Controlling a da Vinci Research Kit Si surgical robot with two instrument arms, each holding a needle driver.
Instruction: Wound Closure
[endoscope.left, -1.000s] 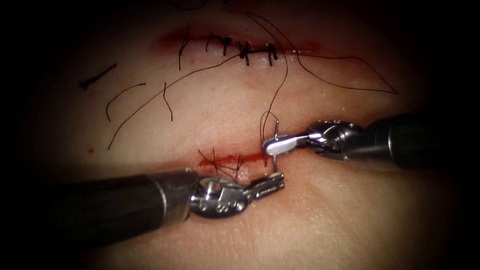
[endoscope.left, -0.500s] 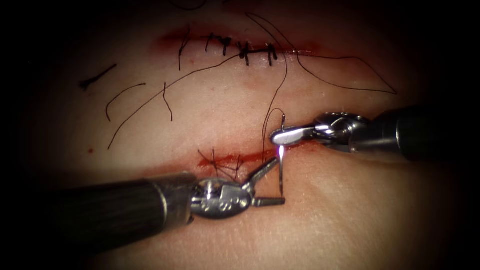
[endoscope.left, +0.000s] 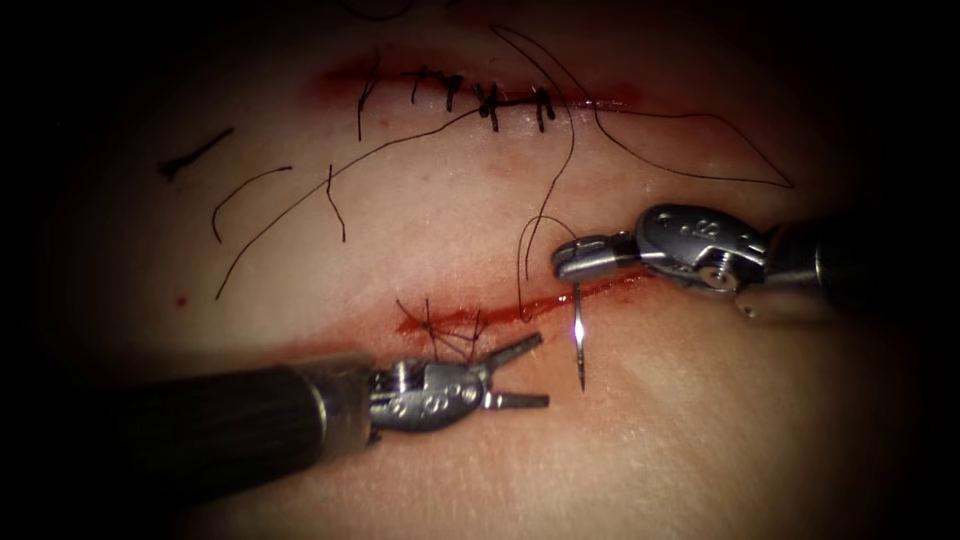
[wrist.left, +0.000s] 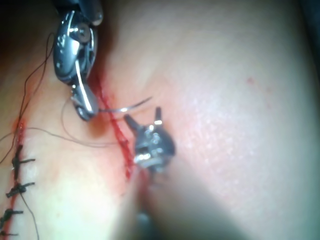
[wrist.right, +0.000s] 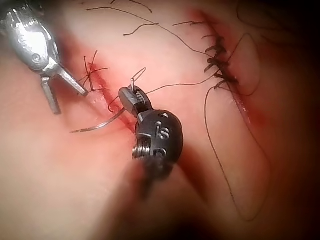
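Observation:
My right tool (endoscope.left: 580, 262) is shut on the curved needle (endoscope.left: 579, 340) near its thread end. The needle hangs below the jaws, clear of the tissue (endoscope.left: 700, 430), with its tip just beyond the right part of the lower cut (endoscope.left: 500, 313). Black thread (endoscope.left: 530, 250) loops up from the needle toward the stitched upper cut (endoscope.left: 480, 95). My left tool (endoscope.left: 530, 372) stands open left of the needle tip and holds nothing. The left wrist view shows my left tool (wrist.left: 142, 116) beside the needle (wrist.left: 127, 106). The right wrist view shows my right tool (wrist.right: 131, 100) holding the needle (wrist.right: 95, 126).
Red fluid lines the lower cut, and a knotted stitch with short thread ends (endoscope.left: 440, 325) sits near its left end. Loose cut ends of thread (endoscope.left: 250, 190) lie on the tissue at upper left. A long thread loop (endoscope.left: 700, 150) lies at upper right.
My left jaws opened, let go near the needle's tip and drew back to the left. My right tool turned and shifted right, carrying the needle away from the left jaws.

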